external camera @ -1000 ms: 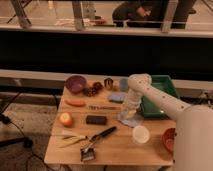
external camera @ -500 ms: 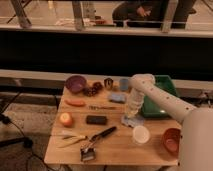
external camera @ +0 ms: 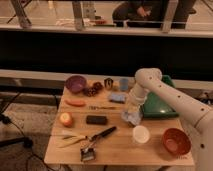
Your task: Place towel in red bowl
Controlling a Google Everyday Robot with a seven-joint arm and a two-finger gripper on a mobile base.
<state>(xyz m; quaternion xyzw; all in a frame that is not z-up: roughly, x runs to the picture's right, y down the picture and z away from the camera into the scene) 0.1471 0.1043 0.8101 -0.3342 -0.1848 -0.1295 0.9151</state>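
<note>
My gripper is over the middle right of the wooden table, pointing down and shut on the towel. The towel is a pale grey-blue cloth bunched under the fingers, just above or touching the tabletop. The red bowl stands at the table's front right corner, empty, to the right of and nearer than the towel. A white cup stands between the towel and the red bowl.
A green tray lies right of the gripper and a small blue pad just behind it. Further left are a purple bowl, grapes, a carrot, an apple, a black block and a brush.
The gripper with the towel has moved up. More of the red bowl shows beside the arm.
</note>
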